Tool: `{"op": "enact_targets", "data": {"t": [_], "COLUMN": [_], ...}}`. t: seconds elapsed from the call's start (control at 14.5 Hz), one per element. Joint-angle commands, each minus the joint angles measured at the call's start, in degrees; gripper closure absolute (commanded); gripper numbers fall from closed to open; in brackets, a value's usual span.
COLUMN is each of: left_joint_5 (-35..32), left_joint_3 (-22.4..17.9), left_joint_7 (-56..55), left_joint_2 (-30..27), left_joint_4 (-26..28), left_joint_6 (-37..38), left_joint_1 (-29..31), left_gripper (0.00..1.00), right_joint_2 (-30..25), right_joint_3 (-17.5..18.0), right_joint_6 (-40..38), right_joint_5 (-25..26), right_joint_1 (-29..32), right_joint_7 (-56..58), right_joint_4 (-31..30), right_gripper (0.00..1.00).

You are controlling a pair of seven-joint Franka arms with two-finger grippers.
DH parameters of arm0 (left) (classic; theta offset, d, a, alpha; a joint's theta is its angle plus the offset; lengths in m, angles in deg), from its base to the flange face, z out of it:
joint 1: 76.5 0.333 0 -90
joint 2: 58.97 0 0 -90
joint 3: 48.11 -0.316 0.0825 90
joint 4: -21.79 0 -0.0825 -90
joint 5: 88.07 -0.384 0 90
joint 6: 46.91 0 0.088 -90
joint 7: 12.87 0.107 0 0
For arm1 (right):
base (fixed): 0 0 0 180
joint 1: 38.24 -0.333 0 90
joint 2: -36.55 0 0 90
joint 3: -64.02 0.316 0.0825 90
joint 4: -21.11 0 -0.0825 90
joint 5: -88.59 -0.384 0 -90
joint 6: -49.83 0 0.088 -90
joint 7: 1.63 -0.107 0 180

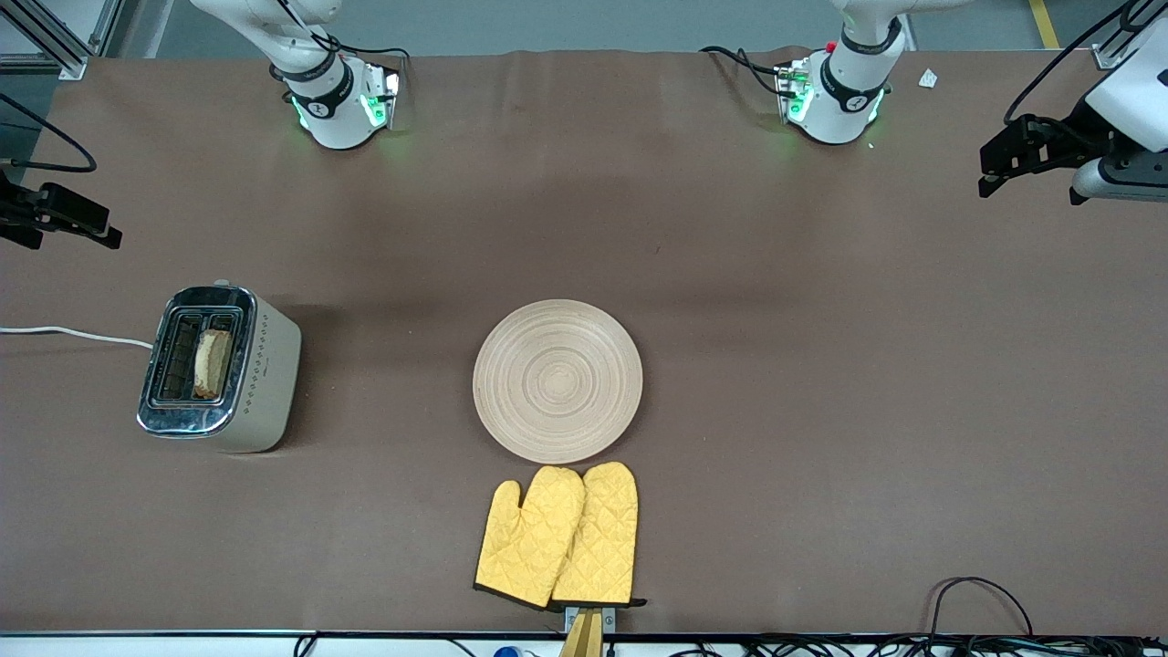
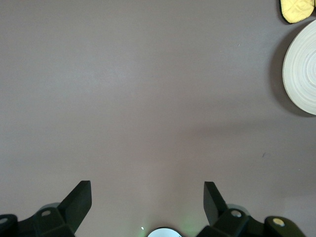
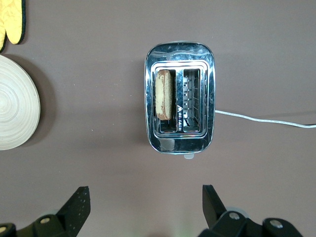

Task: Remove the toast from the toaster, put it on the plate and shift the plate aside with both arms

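A: What do the arms look like?
B: The right arm [image 1: 319, 91] and left arm [image 1: 844, 87] are glossy white with black bands and black cables; green lights glow at each base.
A: And the ends?
B: The left gripper [image 2: 148, 200] and right gripper [image 3: 143, 202] have matte black, wedge-shaped jaws with pale round screws.

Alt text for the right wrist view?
A toaster seen from above with toast standing in one slot, the other slot empty. The open right gripper hangs above bare table, and the plate and a yellow mitt show at the edge.
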Motion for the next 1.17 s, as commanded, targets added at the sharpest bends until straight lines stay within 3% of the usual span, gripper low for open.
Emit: {"op": "enact_targets", "data": {"t": [0.0,0.41,1.1], "left_joint_5": [-0.03,0.14,0.06], "left_joint_3": [0.07,0.16,0.24], "left_joint_7": [0.11,0.19,0.02], "left_joint_2": [0.5,0.58,0.24], "left_joint_4": [-1.51,-1.42,-0.99], "left_joint_6": [1.18,1.1,1.44], "left_joint_1": [0.22,0.13,0.04], "left_gripper": [0.0,0.0,0.0], "right_joint_2": [-0.65,-0.39,1.1], "right_joint_3": [0.31,0.31,0.31], "right_joint_6": [2.49,12.34,14.54], "right_joint_5": [-1.1,-1.1,-1.01], "right_joint_1": [0.46,0.37,0.02], "right_joint_7": [-0.16,-0.25,-0.25], "right_joint_4": [-2.62,-11.85,-13.18], "right_gripper": [0.0,0.0,0.0]}}
